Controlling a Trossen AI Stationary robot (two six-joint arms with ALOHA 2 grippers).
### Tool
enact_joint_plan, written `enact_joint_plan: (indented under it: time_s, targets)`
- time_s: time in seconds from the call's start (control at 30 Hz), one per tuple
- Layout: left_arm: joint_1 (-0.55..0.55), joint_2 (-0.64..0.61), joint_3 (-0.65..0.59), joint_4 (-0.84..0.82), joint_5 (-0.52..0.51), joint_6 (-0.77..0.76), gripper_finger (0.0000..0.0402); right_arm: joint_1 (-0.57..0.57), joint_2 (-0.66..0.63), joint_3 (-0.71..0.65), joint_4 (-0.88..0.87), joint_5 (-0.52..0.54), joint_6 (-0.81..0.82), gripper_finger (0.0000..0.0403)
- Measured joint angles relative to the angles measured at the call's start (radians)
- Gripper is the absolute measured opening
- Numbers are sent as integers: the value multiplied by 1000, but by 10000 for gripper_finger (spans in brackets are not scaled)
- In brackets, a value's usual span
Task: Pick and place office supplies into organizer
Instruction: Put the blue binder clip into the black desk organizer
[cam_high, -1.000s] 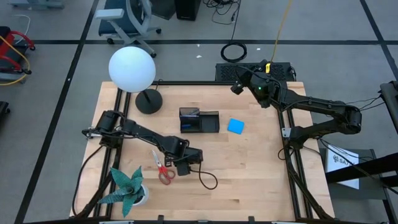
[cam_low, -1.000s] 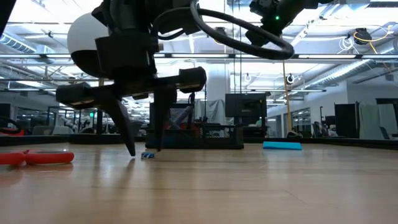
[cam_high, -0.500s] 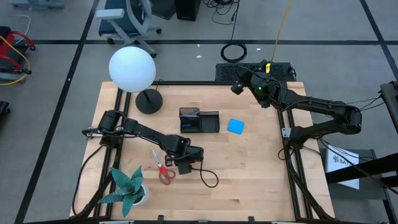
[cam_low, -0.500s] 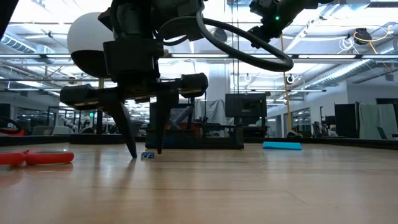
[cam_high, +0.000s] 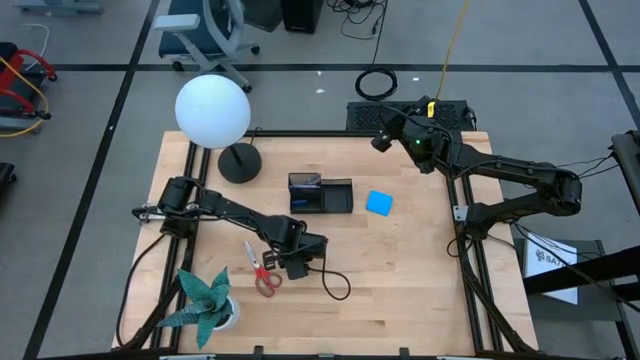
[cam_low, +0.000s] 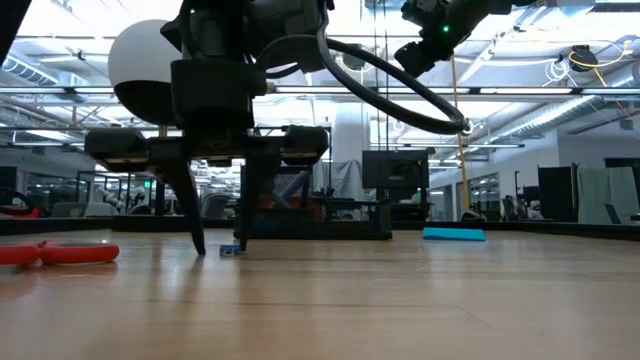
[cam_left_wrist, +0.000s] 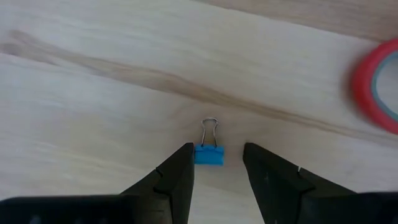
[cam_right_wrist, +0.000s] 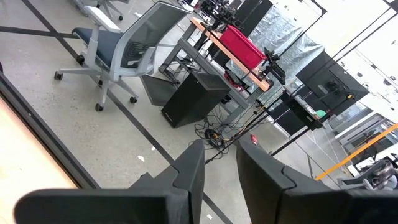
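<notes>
A tiny blue binder clip (cam_left_wrist: 208, 155) lies on the wooden table, its wire handle pointing away from my left gripper (cam_left_wrist: 216, 168). That gripper (cam_low: 220, 248) points down, open, with one finger on each side of the clip and its tips at the table. Red-handled scissors (cam_high: 262, 272) lie flat just left of it. The blue pad (cam_high: 379, 203) lies right of the black organizer (cam_high: 320, 194). My right gripper (cam_high: 380, 140) hangs high over the far right corner, nearly closed. My left gripper stands astride the clip from above. One finger (cam_left_wrist: 180, 171) is right beside the clip's blue body (cam_left_wrist: 200, 155); I cannot tell whether it touches. The clip rests flat on the table.
A lamp with a white globe (cam_high: 212, 110) and round black base (cam_high: 239, 163) stands far left. A green paper plant (cam_high: 205, 300) sits at the near left corner. My left arm's cable (cam_high: 337, 290) loops over the table right of the gripper.
My left gripper has rolled and tipped a little, so its crossbar is now level and its fingers point more straight down around the clip. The clip has shifted slightly left.
</notes>
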Motion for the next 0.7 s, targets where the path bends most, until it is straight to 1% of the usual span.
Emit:
enact_joint_plan:
  time_s: [0.23, 0.5, 0.6, 0.7]
  targets:
    - [6, 1, -2, -5, 44, -37, 156, 0, 0, 0, 0, 0, 0, 84]
    - [5, 1, -4, 6, 45, -68, 156, 0, 0, 0, 0, 0, 0, 84]
    - [8, 1, -4, 19, 44, -91, 143, 0, 0, 0, 0, 0, 0, 84]
    - [10, 1, -5, 19, 48, -92, 116, 0, 0, 0, 0, 0, 0, 84]
